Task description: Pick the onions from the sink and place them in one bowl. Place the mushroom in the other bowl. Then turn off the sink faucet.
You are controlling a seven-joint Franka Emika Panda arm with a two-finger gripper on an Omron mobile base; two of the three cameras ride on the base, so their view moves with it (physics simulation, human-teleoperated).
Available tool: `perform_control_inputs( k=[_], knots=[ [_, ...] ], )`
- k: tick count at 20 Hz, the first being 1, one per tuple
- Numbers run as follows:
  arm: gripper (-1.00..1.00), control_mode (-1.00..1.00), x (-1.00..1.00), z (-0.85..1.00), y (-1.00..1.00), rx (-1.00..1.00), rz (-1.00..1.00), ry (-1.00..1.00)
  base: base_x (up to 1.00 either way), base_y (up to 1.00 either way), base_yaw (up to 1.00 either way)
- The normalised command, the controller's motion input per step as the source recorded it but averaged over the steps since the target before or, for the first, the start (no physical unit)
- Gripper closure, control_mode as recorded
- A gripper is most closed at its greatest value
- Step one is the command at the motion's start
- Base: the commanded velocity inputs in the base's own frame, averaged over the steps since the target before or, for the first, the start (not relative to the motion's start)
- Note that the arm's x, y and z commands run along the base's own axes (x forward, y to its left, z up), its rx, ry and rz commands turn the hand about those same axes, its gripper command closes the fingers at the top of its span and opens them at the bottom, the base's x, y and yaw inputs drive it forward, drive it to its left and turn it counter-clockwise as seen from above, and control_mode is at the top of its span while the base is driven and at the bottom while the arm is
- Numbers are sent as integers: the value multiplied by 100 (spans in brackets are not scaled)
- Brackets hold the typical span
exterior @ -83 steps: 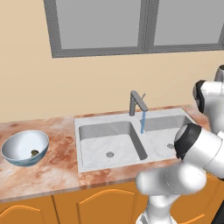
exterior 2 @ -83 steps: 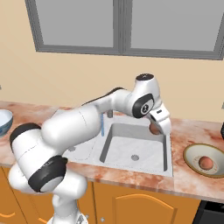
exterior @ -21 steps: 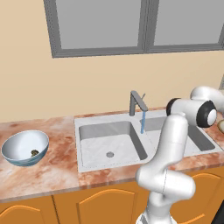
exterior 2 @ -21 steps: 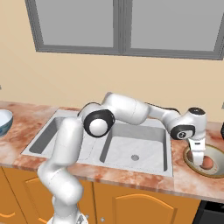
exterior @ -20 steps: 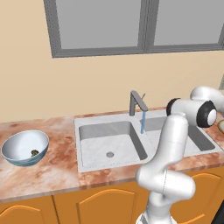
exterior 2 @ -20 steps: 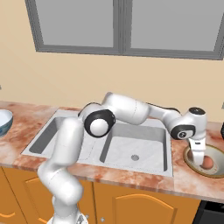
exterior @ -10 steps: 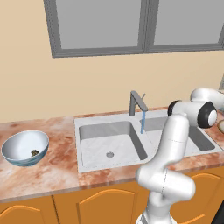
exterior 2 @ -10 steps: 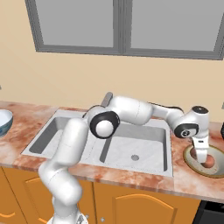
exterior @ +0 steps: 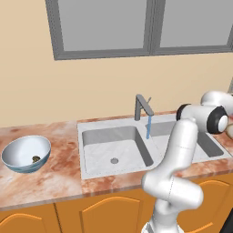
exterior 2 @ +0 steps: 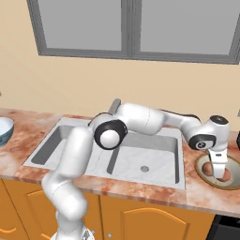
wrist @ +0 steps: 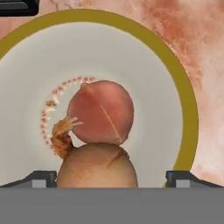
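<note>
Two onions lie touching in the tan bowl [wrist: 183, 100]: a pinkish one [wrist: 101, 111] in the middle and a browner one [wrist: 97, 166] nearer the hand. My gripper [wrist: 111, 178] hangs open just above them, its fingertips [wrist: 41, 178] wide apart on either side of the browner onion, with a gap on each side. From the right base view the gripper [exterior 2: 219, 169] reaches down into that bowl [exterior 2: 201, 171] on the counter right of the sink [exterior 2: 159, 154]. The mushroom [exterior: 35, 159] sits in the blue-and-white bowl [exterior: 18, 157]. The faucet [exterior: 142, 107] runs a blue stream [exterior: 148, 127].
The arm stretches from the base across the right basin to the counter's far right. The blue bowl [exterior 2: 3, 131] stands on the speckled reddish counter [exterior: 63, 168] left of the sink [exterior: 109, 150]. A window and a beige wall rise behind; orange cabinets run below.
The hand has edged right and down over the tan bowl. Its jaws have spread wide, letting go of the browner onion, which now rests against the other one.
</note>
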Motion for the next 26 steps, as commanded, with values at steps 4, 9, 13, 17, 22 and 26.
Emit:
perform_control_inputs(
  k=[4,9,13,17,22,26],
  knots=[
    [-100,-100,-5,8,71,-2,3,-2,0,0,0],
    [-100,-100,0,11,86,-5,6,-11,0,0,0],
    [-100,-100,0,25,60,-3,9,-27,0,0,0],
    [-100,-100,-3,18,55,-1,20,-28,0,0,0],
    [-100,-100,0,15,39,0,34,-28,0,0,0],
    [-100,-100,0,26,34,0,40,-31,0,0,0]
  ],
)
